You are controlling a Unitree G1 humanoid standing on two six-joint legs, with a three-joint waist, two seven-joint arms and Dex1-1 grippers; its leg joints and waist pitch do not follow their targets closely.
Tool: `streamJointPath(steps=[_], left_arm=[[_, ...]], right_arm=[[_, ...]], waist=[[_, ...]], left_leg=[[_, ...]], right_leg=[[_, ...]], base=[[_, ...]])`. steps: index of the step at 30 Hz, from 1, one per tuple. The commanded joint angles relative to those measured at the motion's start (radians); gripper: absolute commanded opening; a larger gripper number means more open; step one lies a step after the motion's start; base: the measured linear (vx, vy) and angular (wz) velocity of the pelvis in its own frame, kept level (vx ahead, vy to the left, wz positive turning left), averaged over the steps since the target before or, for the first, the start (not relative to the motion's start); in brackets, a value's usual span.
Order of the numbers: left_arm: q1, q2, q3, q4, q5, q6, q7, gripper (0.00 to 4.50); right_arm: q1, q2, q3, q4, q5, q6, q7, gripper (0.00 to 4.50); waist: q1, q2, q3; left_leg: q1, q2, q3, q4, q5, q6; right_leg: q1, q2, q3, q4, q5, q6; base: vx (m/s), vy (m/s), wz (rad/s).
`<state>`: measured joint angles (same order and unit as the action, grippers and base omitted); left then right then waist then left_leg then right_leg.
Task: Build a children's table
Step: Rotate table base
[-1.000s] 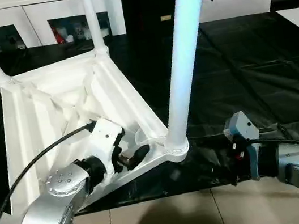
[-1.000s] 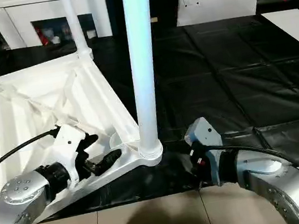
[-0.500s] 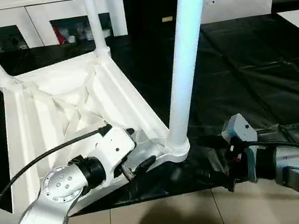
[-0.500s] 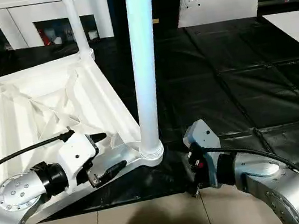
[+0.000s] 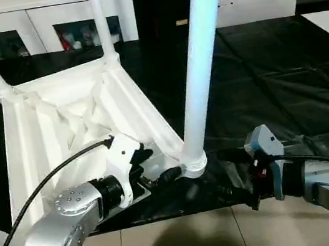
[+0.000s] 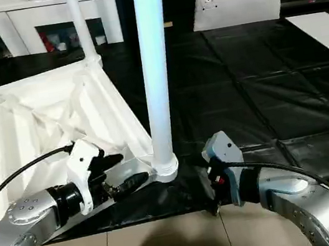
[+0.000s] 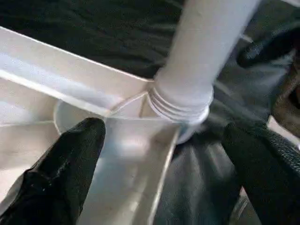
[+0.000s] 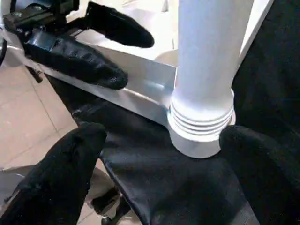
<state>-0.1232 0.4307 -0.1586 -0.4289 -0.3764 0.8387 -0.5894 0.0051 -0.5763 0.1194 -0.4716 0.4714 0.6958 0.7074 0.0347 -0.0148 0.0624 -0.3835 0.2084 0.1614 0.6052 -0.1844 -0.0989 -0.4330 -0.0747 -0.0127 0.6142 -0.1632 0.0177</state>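
So here's where we're at: our right gripper (image 8: 159, 173) sits closest to us, fingers spread wide just to the right of the base of the near leg (image 5: 196, 67) without touching it. Our left gripper (image 7: 159, 164) is also open, straddling the near rim of the tabletop (image 5: 45, 127) right by the corner socket (image 5: 191, 164), one finger inside the rim and one outside. Neither is actually clamped on anything yet.

The table's lying upside down on the black mat (image 5: 283, 78), ribs up. The near leg stands in that corner socket and looks tilted, and a few thread rings are showing above the socket, so we'd guess it isn't fully seated. Doing this step well probably means closing the left on the rim to stop the top from skating, then closing the right low on the leg and turning it while keeping it straight so the threads don't cross.

Further back, two more legs (image 5: 100, 20) stand in the far corners, with the white cabinet (image 5: 40, 24) behind them.

What's handy about the wrist cams: they show the exposed thread rings and the gap around each finger way better than the head view. The head view, though, gives us the leg's lean and the far corners.
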Motion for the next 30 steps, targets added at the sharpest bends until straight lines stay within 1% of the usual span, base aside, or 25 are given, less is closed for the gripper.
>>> streamJointPath(steps=[1, 2, 4, 5, 9, 11, 12, 13, 14, 15, 17, 18, 19, 20, 21, 22, 23, 24, 25, 26, 27, 30], left_arm=[[0.002, 0.011, -0.005, -0.038, -0.003, 0.042, -0.014, 4.31], [0.002, 0.013, -0.003, -0.046, -0.006, 0.059, -0.012, 4.31], [0.002, 0.026, -0.004, -0.056, -0.016, 0.092, -0.014, 4.31], [0.001, 0.032, -0.005, -0.061, -0.022, 0.107, -0.011, 4.31], [-0.011, 0.04, 0.004, -0.066, -0.062, 0.161, -0.001, 3.93], [-0.016, 0.037, 0.01, -0.067, -0.072, 0.184, 0.0, 3.93], [-0.021, 0.037, 0.01, -0.069, -0.07, 0.196, -0.002, 3.81], [-0.024, 0.039, 0.007, -0.07, -0.066, 0.2, -0.006, 3.74], [-0.026, 0.042, 0.004, -0.071, -0.063, 0.2, -0.009, 3.74], [-0.028, 0.043, 0.002, -0.071, -0.063, 0.199, -0.007, 3.74], [-0.035, 0.061, -0.012, -0.075, -0.058, 0.197, -0.012, 3.74], [-0.039, 0.069, -0.019, -0.075, -0.054, 0.19, -0.014, 3.63], [-0.042, 0.091, -0.038, -0.076, -0.039, 0.165, -0.029, 3.46], [-0.049, 0.126, -0.064, -0.077, -0.016, 0.142, -0.04, 3.39], [-0.049, 0.126, -0.064, -0.077, -0.016, 0.142, -0.04, 3.39], [-0.052, 0.141, -0.078, -0.074, 0.005, 0.12, -0.044, 3.27], [-0.057, 0.177, -0.118, -0.065, 0.054, 0.046, -0.076, 3.27], [-0.058, 0.208, -0.151, -0.056, 0.094, -0.026, -0.115, 3.03], [-0.058, 0.227, -0.17, -0.048, 0.117, -0.064, -0.134, 3.03], [-0.056, 0.228, -0.169, -0.042, 0.118, -0.074, -0.137, 2.93], [-0.056, 0.228, -0.169, -0.042, 0.118, -0.074, -0.137, 2.93], [-0.067, 0.228, -0.171, -0.026, 0.109, -0.067, -0.124, 2.93]], right_arm=[[-0.002, -0.016, -0.002, -0.021, -0.011, -0.004, 0.002, 4.49], [-0.002, -0.016, -0.002, -0.021, -0.011, -0.005, 0.002, 4.49], [-0.003, -0.017, -0.002, -0.022, -0.011, -0.003, 0.002, 4.49], [-0.003, -0.018, -0.002, -0.022, -0.011, -0.003, 0.002, 4.49], [-0.004, -0.021, 0.0, -0.019, -0.012, -0.005, 0.004, 4.5], [-0.004, -0.022, 0.001, -0.018, -0.012, -0.005, 0.005, 4.5], [-0.005, -0.022, 0.001, -0.018, -0.013, -0.005, 0.005, 4.5], [-0.005, -0.022, 0.001, -0.017, -0.013, -0.005, 0.005, 4.5], [-0.005, -0.023, 0.003, -0.018, -0.015, -0.005, 0.005, 4.5], [-0.004, -0.024, 0.004, -0.018, -0.017, -0.005, 0.004, 4.5], [-0.002, -0.025, 0.004, -0.02, -0.018, -0.005, 0.003, 4.5], [-0.002, -0.026, 0.004, -0.02, -0.018, -0.005, 0.003, 4.5], [-0.001, -0.025, 0.004, -0.021, -0.018, -0.005, 0.002, 4.5], [0.001, -0.026, 0.003, -0.022, -0.018, -0.006, 0.001, 4.5], [0.001, -0.026, 0.003, -0.022, -0.018, -0.006, 0.001, 4.5], [0.001, -0.026, 0.003, -0.021, -0.019, -0.007, 0.001, 4.5], [0.002, -0.026, 0.003, -0.02, -0.019, -0.009, 0.001, 4.5], [0.002, -0.026, 0.004, -0.021, -0.02, -0.009, 0.0, 4.5], [0.002, -0.025, 0.005, -0.021, -0.02, -0.009, -0.001, 4.5], [0.002, -0.025, 0.006, -0.022, -0.02, -0.008, -0.001, 4.5], [0.002, -0.025, 0.006, -0.022, -0.02, -0.008, -0.001, 4.5], [0.003, -0.028, 0.005, -0.023, -0.02, -0.009, 0.0, 4.5]], waist=[[0.002, -0.005, -0.059], [0.003, -0.002, -0.06], [0.002, -0.001, -0.061], [0.002, -0.004, -0.061], [0.002, -0.004, -0.059], [0.001, -0.003, -0.059], [0.001, -0.002, -0.059], [0.001, -0.003, -0.059], [0.001, -0.003, -0.058], [0.002, 0.001, -0.06], [0.002, 0.0, -0.061], [0.002, 0.002, -0.061], [0.003, 0.0, -0.061], [0.003, 0.004, -0.061], [0.002, 0.002, -0.061], [0.001, 0.002, -0.061], [0.001, 0.003, -0.062], [0.002, 0.003, -0.062], [0.004, 0.002, -0.06], [0.002, 0.004, -0.061], [0.0, 0.005, -0.06], [0.0, 0.007, -0.061]], left_leg=[[0.005, -0.006, 0.008, -0.069, -0.26, 0.019], [0.005, -0.005, 0.007, -0.069, -0.251, 0.018], [0.005, -0.004, 0.008, -0.069, -0.242, 0.017], [0.004, -0.006, 0.009, -0.069, -0.24, 0.018], [0.006, -0.006, 0.009, -0.069, -0.249, 0.016], [0.005, -0.007, 0.01, -0.068, -0.255, 0.015], [0.006, -0.007, 0.009, -0.069, -0.256, 0.015], [0.005, -0.007, 0.009, -0.069, -0.257, 0.016], [0.005, -0.007, 0.009, -0.069, -0.257, 0.016], [0.005, -0.008, 0.008, -0.068, -0.253, 0.016], [0.004, -0.008, 0.008, -0.068, -0.248, 0.017], [0.005, -0.008, 0.008, -0.068, -0.248, 0.018], [0.006, -0.008, 0.007, -0.069, -0.249, 0.02], [0.005, -0.008, 0.007, -0.069, -0.25, 0.019], [0.006, -0.007, 0.007, -0.069, -0.25, 0.02], [0.005, -0.007, 0.007, -0.07, -0.248, 0.02], [0.005, -0.006, 0.007, -0.07, -0.245, 0.019], [0.005, -0.006, 0.007, -0.07, -0.248, 0.021], [0.004, -0.007, 0.005, -0.072, -0.251, 0.026], [0.005, -0.006, 0.006, -0.072, -0.26, 0.021], [0.007, -0.005, 0.006, -0.073, -0.265, 0.013], [0.007, -0.006, 0.007, -0.072, -0.265, 0.003]], right_leg=[[0.046, -0.014, 0.011, -0.093, -0.431, -0.064], [0.047, -0.015, 0.011, -0.091, -0.416, -0.068], [0.048, -0.014, 0.011, -0.088, -0.384, -0.079], [0.049, -0.014, 0.011, -0.086, -0.378, -0.082], [0.047, -0.014, 0.01, -0.088, -0.398, -0.08], [0.047, -0.013, 0.01, -0.089, -0.406, -0.078], [0.047, -0.013, 0.01, -0.091, -0.407, -0.076], [0.047, -0.013, 0.01, -0.091, -0.409, -0.074], [0.047, -0.013, 0.009, -0.092, -0.414, -0.072], [0.048, -0.014, 0.01, -0.091, -0.412, -0.071], [0.049, -0.013, 0.009, -0.09, -0.399, -0.072], [0.048, -0.012, 0.01, -0.089, -0.392, -0.075], [0.048, -0.012, 0.009, -0.09, -0.393, -0.074], [0.049, -0.013, 0.009, -0.088, -0.392, -0.075], [0.049, -0.012, 0.009, -0.089, -0.385, -0.075], [0.05, -0.013, 0.009, -0.089, -0.383, -0.076], [0.05, -0.013, 0.01, -0.088, -0.374, -0.078], [0.05, -0.014, 0.01, -0.089, -0.38, -0.075], [0.05, -0.014, 0.01, -0.094, -0.394, -0.069], [0.049, -0.016, 0.011, -0.091, -0.406, -0.064], [0.048, -0.016, 0.011, -0.09, -0.404, -0.068], [0.048, -0.014, 0.011, -0.085, -0.378, -0.086]], base=[[0.0, 0.0, 0.0], [0.0, 0.0, 0.0], [0.0, 0.0, 0.0], [0.0, 0.0, 0.0], [0.0, 0.0, 0.0], [0.0, 0.0, 0.0], [0.0, 0.0, 0.0], [0.0, 0.0, 0.0], [0.0, 0.0, 0.0], [0.0, 0.0, 0.0], [0.0, 0.0, 0.0], [0.0, 0.0, 0.0], [0.0, 0.0, 0.0], [0.0, 0.0, 0.0], [0.0, 0.0, 0.0], [0.0, 0.0, 0.0], [0.0, 0.0, 0.0], [0.0, 0.0, 0.0], [0.0, 0.0, 0.0], [0.0, 0.0, 0.0], [0.0, 0.0, 0.0], [0.0, 0.0, 0.0]])
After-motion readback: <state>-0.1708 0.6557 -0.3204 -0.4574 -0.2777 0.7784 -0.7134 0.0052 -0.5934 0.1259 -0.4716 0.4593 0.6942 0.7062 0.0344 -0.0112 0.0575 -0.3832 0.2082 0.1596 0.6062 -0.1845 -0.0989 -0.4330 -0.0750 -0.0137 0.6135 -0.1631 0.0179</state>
